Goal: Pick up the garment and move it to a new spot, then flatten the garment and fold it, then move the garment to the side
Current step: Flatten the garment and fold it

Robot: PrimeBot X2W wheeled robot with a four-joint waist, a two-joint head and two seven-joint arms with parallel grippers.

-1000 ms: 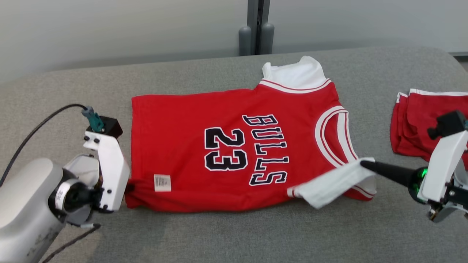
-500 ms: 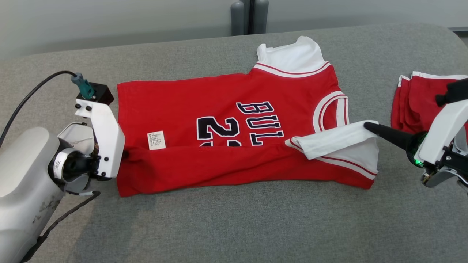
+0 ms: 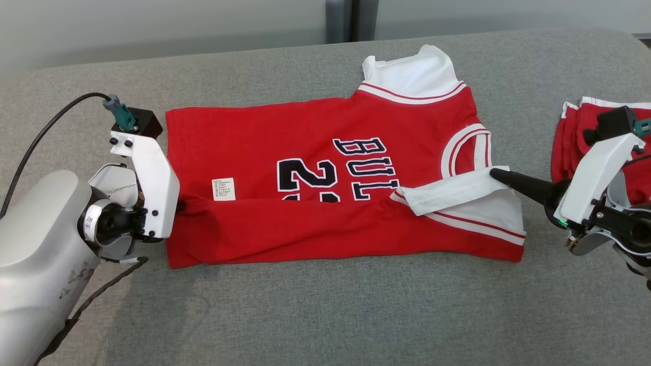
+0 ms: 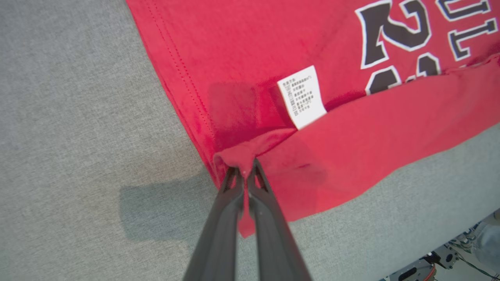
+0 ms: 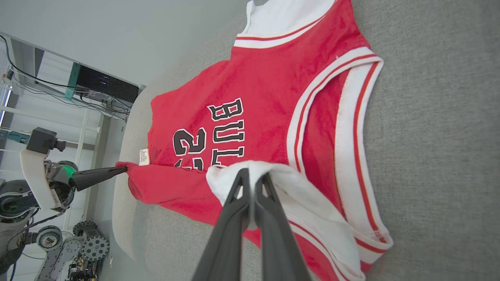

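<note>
Two pinches. Head view: garment [image 3: 315, 152] spread mid-bench [image 3: 325, 315], near edge lifted over itself. Left wrist: left gripper [image 4: 246, 168] jaws clamped on garment's hem corner. Right wrist: right gripper [image 5: 253, 177] jaws clamped on its white sleeve. Folding; next, let go of both ends.

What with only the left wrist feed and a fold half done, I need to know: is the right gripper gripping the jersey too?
Observer: Yes. The right gripper is shut on the jersey, pinching its near white sleeve.
Operator: How does that sleeve lie?
Observer: It is turned back over the red front, beside the neckline trim.
Operator: Anything farther right that I should avoid?
Observer: Another red garment lies on the grey surface, apart from the jersey, beyond the right wrist.
</note>
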